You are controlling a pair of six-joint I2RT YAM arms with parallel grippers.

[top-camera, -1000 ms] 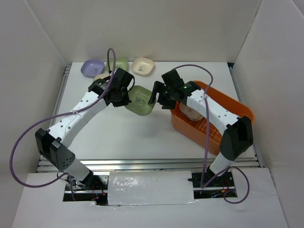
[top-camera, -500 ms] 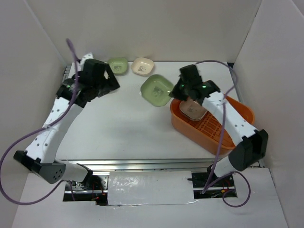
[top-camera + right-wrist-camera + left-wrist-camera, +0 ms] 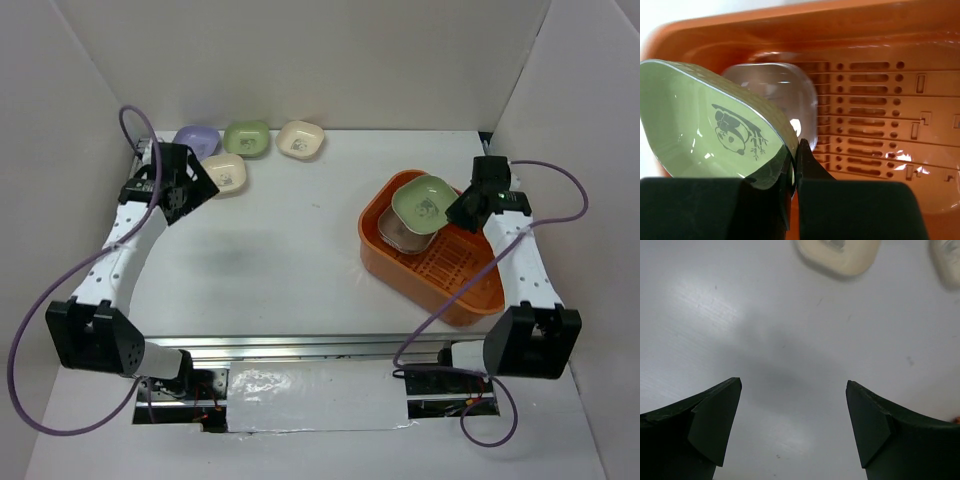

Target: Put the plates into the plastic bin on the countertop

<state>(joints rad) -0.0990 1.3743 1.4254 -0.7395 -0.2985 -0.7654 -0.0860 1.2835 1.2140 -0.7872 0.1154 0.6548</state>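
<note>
My right gripper is shut on the rim of a green plate with a panda print. It holds the plate tilted over the far left part of the orange plastic bin. A brownish plate lies in the bin under it. At the back left of the countertop sit a purple plate, a green plate and two cream plates. My left gripper is open and empty beside the nearer cream plate.
White walls close in the table on the left, back and right. A metal rail runs along the front edge. The bin's ribbed, slotted floor is bare to the right of the brownish plate. Purple cables loop off both arms.
The green plate passed from my left gripper to my right, which shut on it and carried it right, over the bin. My left gripper opened and swung back left toward the plates.
</note>
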